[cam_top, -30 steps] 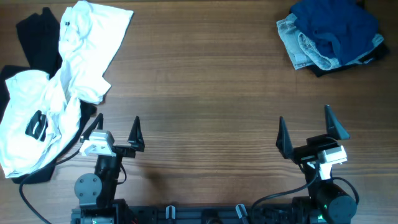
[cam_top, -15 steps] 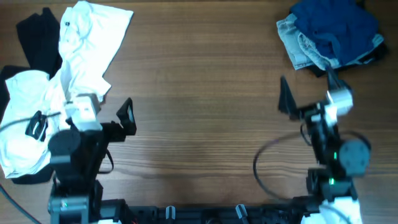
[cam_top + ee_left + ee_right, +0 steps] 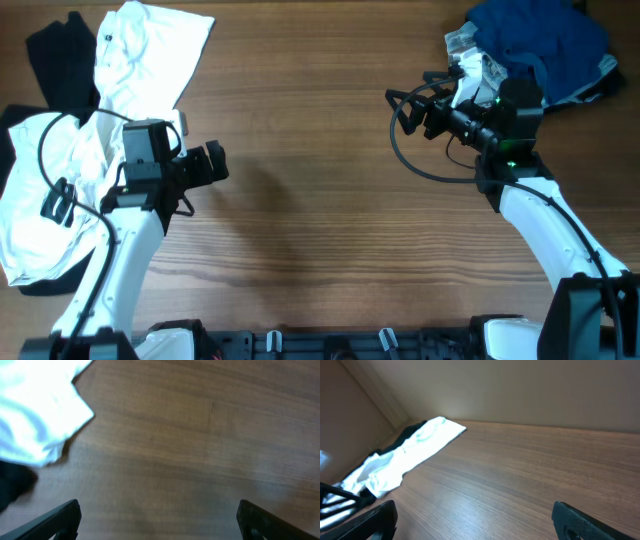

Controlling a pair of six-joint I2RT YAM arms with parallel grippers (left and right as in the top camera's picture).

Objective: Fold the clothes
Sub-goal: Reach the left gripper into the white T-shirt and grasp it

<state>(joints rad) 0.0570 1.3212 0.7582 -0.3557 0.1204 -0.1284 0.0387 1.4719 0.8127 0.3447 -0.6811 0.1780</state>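
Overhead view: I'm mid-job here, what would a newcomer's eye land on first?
The bright white clothes heaped over a black garment at the left edge of the table stand out first, then the blue pile in the far right corner. The left gripper is beside the white clothes and the right gripper near the blue pile, both open and empty.

**No legible writing in any view**

No text, brand or number can be read in any view. The crumpled white cotton garment (image 3: 150,60) carries a small dark tag (image 3: 107,38) near its upper edge. The second white garment (image 3: 25,220) bears a black patch (image 3: 58,203). Both marks are too small to make out any letters or numbers.
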